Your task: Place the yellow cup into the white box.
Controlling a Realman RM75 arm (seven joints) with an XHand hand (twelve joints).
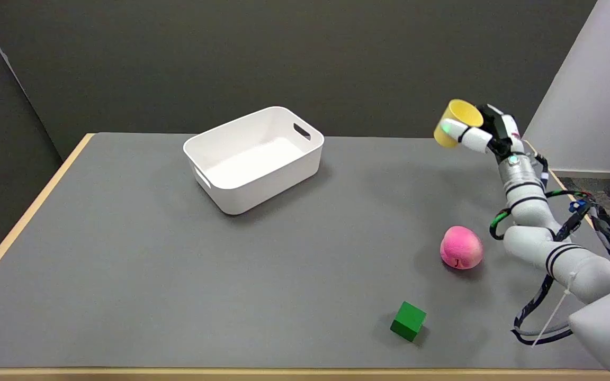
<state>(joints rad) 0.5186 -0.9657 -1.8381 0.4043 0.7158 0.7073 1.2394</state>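
Yellow, seemingly light and rigid, the cup [457, 123] is gripped round its wall by the right hand [487, 135], held aloft well right of the box [254, 159].

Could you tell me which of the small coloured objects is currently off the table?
The yellow cup: the right hand holds it aloft, while the pink ball and green cube rest on the table.

- right arm [548, 248] reaches in from lower right, forearm angled up, away from the camera
- right hand [487, 132] raised in the air, fingers wrapped around yellow cup [456, 124] — cup tilted, held
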